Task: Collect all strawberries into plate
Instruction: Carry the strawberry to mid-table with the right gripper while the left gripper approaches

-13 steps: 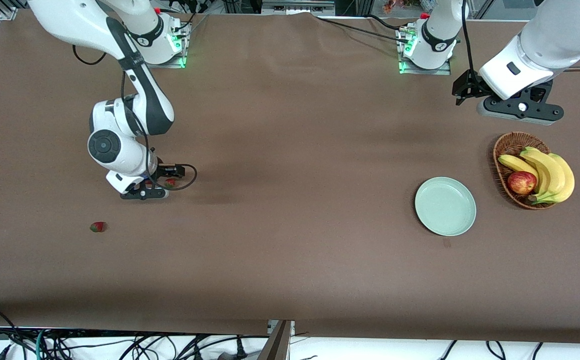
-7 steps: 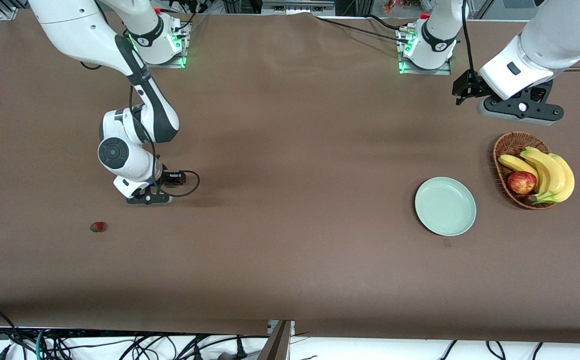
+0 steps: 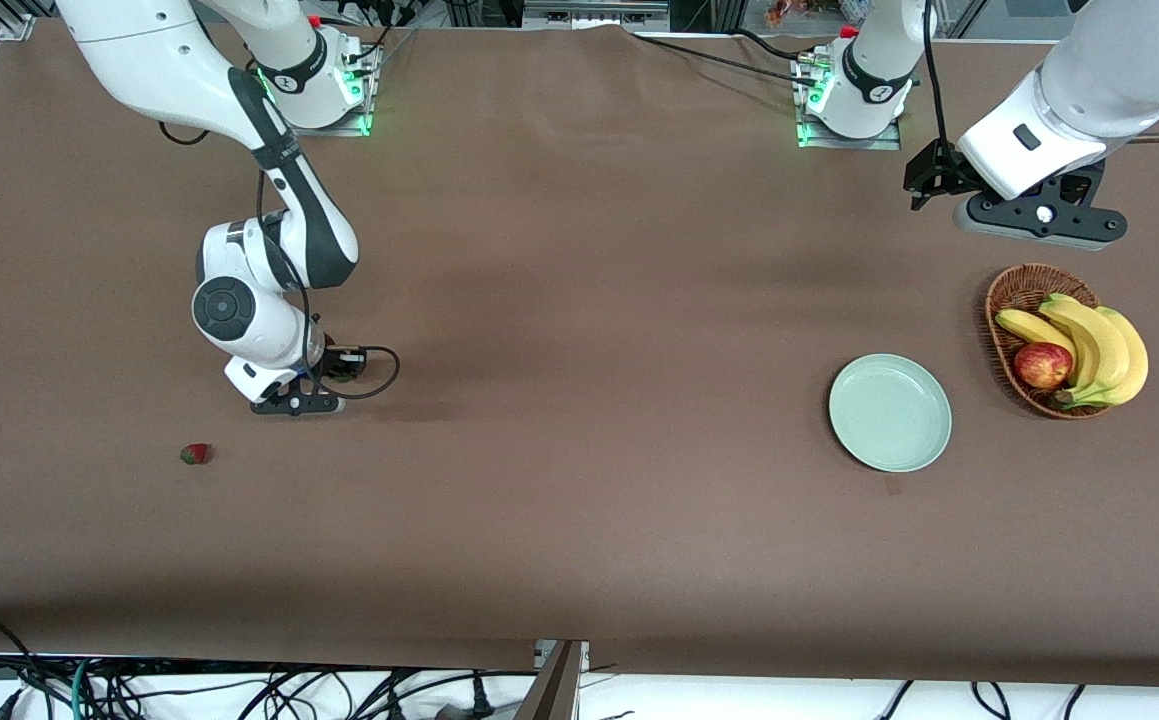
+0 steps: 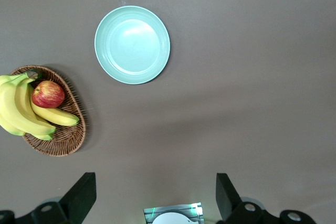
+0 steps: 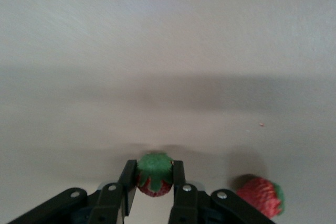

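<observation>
Brown cloth covers the whole tabletop (image 3: pixel 579 520). At the left arm's end, a wicker basket (image 3: pixel 1001 300) with bananas (image 3: pixel 1104 345) and an apple (image 3: pixel 1043 365) is seen, and the plate (image 3: pixel 890 412) lies just beside it with nothing in it. The left end effector (image 4: pixel 152 200) is held high over that end with its fingers wide apart, and that arm waits. The right end effector (image 5: pixel 154 182) is down at the tabletop at the right arm's end, clamped on one strawberry (image 5: pixel 154 174). A second strawberry (image 5: pixel 260 196) lies just beside it. A third strawberry (image 3: pixel 196 454) is seen nearer the front camera. The held berry should probably be lifted straight up, so the second strawberry is not bumped. It is small and soft, so a gentle squeeze seems best, and then a long carry to the plate.
</observation>
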Available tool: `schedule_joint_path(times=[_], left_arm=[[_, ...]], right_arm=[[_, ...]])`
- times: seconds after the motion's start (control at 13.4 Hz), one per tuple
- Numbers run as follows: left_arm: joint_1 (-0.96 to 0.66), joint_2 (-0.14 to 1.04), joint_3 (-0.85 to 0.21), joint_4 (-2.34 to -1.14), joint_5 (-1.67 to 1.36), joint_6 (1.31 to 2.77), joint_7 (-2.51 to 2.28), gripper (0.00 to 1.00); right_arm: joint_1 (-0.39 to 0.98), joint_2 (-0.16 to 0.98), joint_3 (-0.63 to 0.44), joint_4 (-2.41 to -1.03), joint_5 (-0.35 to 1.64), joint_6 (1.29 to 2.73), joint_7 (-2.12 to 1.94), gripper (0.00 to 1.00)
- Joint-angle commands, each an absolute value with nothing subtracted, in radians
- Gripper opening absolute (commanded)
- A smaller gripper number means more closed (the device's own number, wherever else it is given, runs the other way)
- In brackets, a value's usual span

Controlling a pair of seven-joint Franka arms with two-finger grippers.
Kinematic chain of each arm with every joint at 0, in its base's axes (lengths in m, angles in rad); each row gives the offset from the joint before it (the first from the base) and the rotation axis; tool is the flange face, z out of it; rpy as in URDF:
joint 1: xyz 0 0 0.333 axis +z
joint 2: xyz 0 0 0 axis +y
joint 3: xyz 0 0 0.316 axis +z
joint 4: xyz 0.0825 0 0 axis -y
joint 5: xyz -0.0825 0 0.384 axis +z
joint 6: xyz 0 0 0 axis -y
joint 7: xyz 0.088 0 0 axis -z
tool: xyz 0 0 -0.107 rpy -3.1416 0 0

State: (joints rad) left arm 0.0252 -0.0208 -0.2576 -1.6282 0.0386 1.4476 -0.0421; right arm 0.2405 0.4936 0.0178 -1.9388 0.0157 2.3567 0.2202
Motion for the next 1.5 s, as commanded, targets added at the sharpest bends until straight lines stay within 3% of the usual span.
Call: schedule_joint_path(times=[0.0,0.3,0.52,0.67,0.75,0.82,0.9,0.97,1.12,1.42], left_arm=[[0.038,-0.018,-0.258,-1.615,0.005,1.436,-0.035,1.00],[0.041,0.029,-0.252,-1.614,0.006,1.481,-0.034,1.00],[0.081,0.054,-0.250,-1.614,0.009,1.519,-0.032,1.00],[0.090,0.083,-0.249,-1.614,0.006,1.528,-0.032,1.00],[0.092,0.113,-0.250,-1.611,0.008,1.523,-0.032,1.00],[0.094,0.133,-0.250,-1.612,0.008,1.526,-0.032,1.00],[0.095,0.167,-0.250,-1.614,0.006,1.523,-0.032,1.00],[0.095,0.199,-0.250,-1.614,0.006,1.523,-0.032,1.00],[0.086,0.259,-0.256,-1.614,0.005,1.549,-0.034,1.00],[0.068,0.330,-0.271,-1.655,-0.018,1.705,-0.034,1.00]], right_arm=[[0.276,0.508,0.116,-1.743,0.026,2.212,0.413,0.07],[0.423,0.728,0.231,-1.445,0.025,2.241,0.804,0.10],[0.582,0.923,0.232,-1.211,0.023,2.405,1.058,0.11],[0.664,0.977,0.232,-1.183,0.021,2.527,1.176,0.18],[0.693,0.994,0.230,-1.183,0.021,2.592,1.231,0.27],[0.716,1.003,0.229,-1.184,0.020,2.641,1.282,0.46],[0.729,1.003,0.227,-1.186,0.015,2.666,1.314,0.79],[0.723,0.990,0.227,-1.186,0.015,2.665,1.315,0.97],[0.666,0.939,0.227,-1.199,0.015,2.584,1.296,0.99],[0.475,0.806,0.227,-1.207,0.021,2.164,0.931,0.99]])
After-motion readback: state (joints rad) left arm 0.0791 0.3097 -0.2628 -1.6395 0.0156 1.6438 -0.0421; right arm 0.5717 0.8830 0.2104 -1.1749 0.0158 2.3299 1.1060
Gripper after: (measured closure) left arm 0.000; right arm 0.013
